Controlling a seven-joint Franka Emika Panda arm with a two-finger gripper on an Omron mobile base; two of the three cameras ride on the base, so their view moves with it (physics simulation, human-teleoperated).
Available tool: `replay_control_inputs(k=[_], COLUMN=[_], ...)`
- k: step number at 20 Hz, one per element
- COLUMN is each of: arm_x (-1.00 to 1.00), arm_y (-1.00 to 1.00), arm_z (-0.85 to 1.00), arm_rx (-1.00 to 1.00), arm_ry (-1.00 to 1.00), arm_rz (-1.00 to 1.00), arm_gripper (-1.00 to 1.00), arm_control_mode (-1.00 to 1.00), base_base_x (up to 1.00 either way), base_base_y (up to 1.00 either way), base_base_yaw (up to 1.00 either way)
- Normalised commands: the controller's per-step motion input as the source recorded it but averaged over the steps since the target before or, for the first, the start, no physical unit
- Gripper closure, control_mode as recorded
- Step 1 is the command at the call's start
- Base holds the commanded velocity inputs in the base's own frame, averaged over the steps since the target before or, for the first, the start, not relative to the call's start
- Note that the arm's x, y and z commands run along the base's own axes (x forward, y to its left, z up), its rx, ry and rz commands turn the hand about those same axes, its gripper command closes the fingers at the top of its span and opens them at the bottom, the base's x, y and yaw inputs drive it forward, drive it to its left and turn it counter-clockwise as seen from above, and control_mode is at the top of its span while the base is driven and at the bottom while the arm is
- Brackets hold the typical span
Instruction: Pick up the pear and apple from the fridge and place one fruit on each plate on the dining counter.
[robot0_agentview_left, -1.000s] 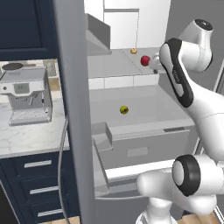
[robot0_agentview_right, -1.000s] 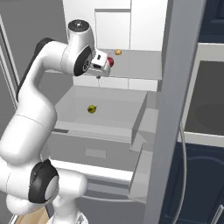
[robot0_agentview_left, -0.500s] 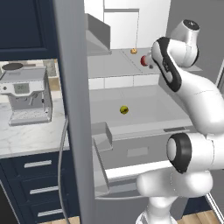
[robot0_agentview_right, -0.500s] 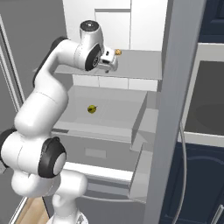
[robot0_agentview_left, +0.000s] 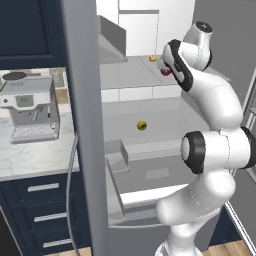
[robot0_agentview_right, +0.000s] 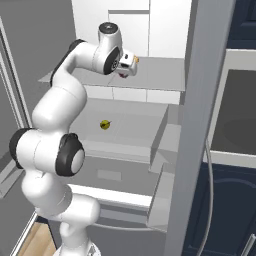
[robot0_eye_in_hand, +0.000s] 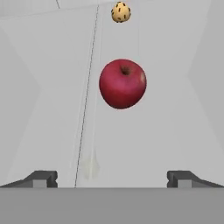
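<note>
Hand view looks straight along my gripper (robot0_eye_in_hand: 112, 179) at the apple (robot0_eye_in_hand: 122, 83). The apple is red and shiny, with its little stem dip turned toward me. It sits on a pale grey shelf (robot0_eye_in_hand: 52, 109) inside the fridge (robot0_agentview_left: 150, 30). My two dark finger tips (robot0_eye_in_hand: 41, 178) stand far apart, one on each side at the bottom, and nothing is between them. The apple is ahead of them, not touching. Farther back, past the apple, sits a tiny tan lump with dark dots (robot0_eye_in_hand: 120, 12).

From the left base view, my white arm (robot0_agentview_left: 210, 100) reaches up and into the open fridge. The apple (robot0_agentview_left: 165, 71) peeks out red just beside my hand on the upper shelf. The tan lump (robot0_agentview_left: 153, 58) is a little farther back on that same shelf. On the shelf below, nearer to me, sits the pear (robot0_agentview_left: 142, 125), small and yellow-green with dark patches. It is well apart from my hand. To the left, outside the fridge, a silver coffee machine (robot0_agentview_left: 30, 110) stands on a marble counter (robot0_agentview_left: 35, 157) over dark blue drawers.

From the right base view, my gripper (robot0_agentview_right: 127, 67) is at the upper shelf, with a bit of red apple (robot0_agentview_right: 122, 75) showing under it. The pear (robot0_agentview_right: 105, 125) lies alone on the lower shelf.
</note>
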Motion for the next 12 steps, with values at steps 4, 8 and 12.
replay_control_inputs(k=[4,8,12], arm_x=[0.62,0.48,0.47], arm_y=[0.00,-0.02,-0.03], arm_z=[-0.12,-0.16,-0.18], arm_rx=[0.00,0.00,0.00], arm_ry=[0.00,0.00,0.00], arm_rz=[0.00,0.00,0.00], arm_gripper=[-1.00,-1.00,-1.00], arm_control_mode=[-1.00,-1.00,-1.00], base_base_x=[0.00,0.00,0.00], base_base_y=[0.00,0.00,0.00], base_base_yaw=[0.00,0.00,0.00])
